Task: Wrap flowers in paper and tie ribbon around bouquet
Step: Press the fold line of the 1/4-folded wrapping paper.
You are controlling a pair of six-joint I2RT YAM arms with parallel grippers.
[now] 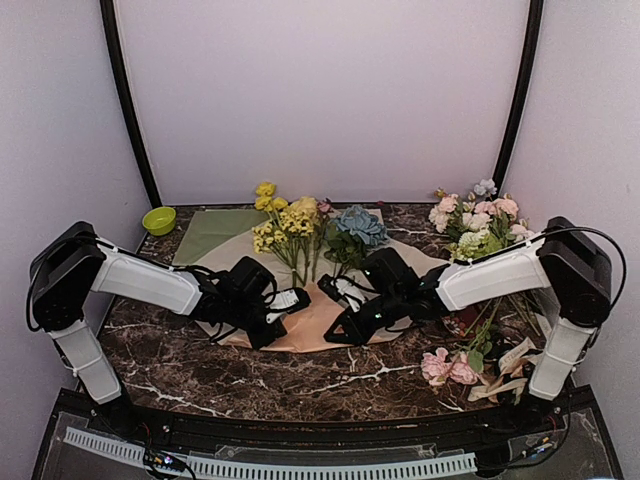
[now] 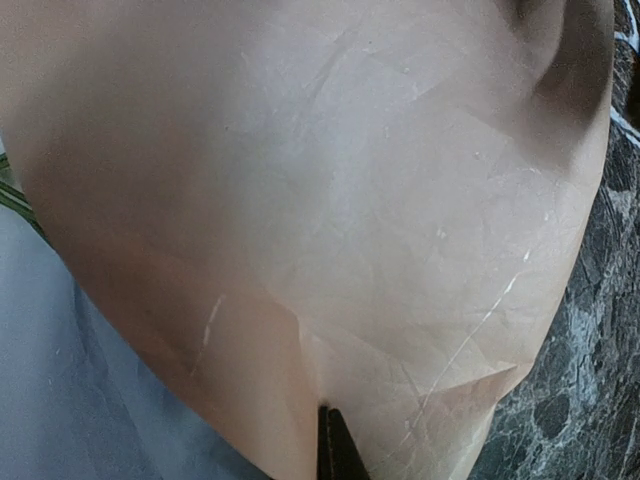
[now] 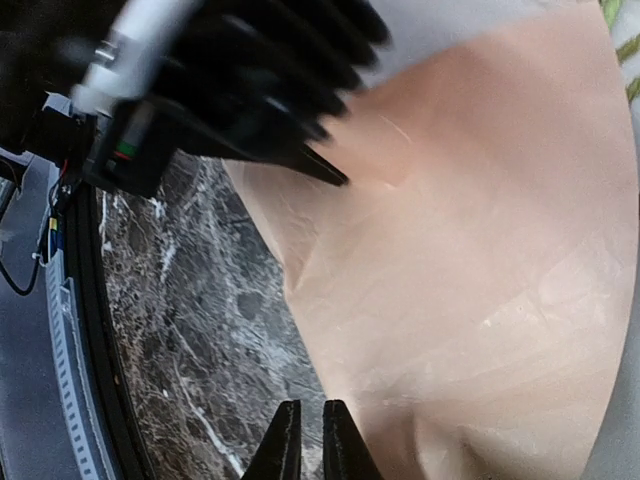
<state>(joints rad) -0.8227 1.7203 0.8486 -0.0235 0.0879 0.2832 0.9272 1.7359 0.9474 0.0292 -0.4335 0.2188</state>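
The flowers (image 1: 290, 225) lay on the paper (image 1: 320, 325) mid-table, not yet wrapped or ribbon-tied, with the left gripper (image 2: 335, 448) pinched shut on the paper and the right gripper (image 3: 305, 442) nearly closed at its edge, hold unclear.

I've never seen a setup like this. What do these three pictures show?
Two robot arms sit at a dark marble table. The wide picture looks down from above; the other two come from cameras on each wrist. Yellow and blue flowers lie on a peach paper, with pink roses and a green bowl aside. The left gripper is shut on the paper. The right gripper is nearly closed at the paper's edge; whether it grips is unclear.
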